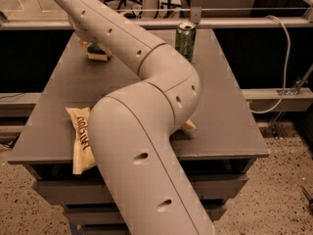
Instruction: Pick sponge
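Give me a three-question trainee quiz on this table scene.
1. True or false: the green can stands upright on the table.
2. Which is nearest the sponge: A) green can, B) snack bag, C) pincer?
3. Fill in: the arm partly covers the ____.
Key: 1 true. 2 C: the pincer, mostly hidden behind the arm, sits by the sponge at the far left corner. 3 snack bag.
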Controlling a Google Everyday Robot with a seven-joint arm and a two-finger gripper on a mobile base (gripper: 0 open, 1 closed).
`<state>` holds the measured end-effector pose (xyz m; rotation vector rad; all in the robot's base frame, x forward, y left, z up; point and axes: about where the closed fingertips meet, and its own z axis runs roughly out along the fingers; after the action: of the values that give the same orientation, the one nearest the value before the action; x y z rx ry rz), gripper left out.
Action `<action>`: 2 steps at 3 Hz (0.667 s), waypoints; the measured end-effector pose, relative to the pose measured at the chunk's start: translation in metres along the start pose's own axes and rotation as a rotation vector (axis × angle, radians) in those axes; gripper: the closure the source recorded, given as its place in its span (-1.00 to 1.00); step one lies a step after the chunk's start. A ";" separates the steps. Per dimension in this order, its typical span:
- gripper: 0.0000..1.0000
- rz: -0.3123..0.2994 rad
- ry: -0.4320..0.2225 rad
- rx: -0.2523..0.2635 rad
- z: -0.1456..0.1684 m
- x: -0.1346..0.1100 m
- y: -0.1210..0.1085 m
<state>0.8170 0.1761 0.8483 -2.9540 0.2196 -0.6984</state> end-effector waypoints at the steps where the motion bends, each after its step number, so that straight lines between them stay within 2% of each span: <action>1: 0.86 0.090 -0.058 0.128 -0.030 0.003 -0.003; 2: 1.00 0.270 -0.171 0.402 -0.094 0.012 -0.005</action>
<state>0.7854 0.1734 0.9378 -2.5181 0.4018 -0.3956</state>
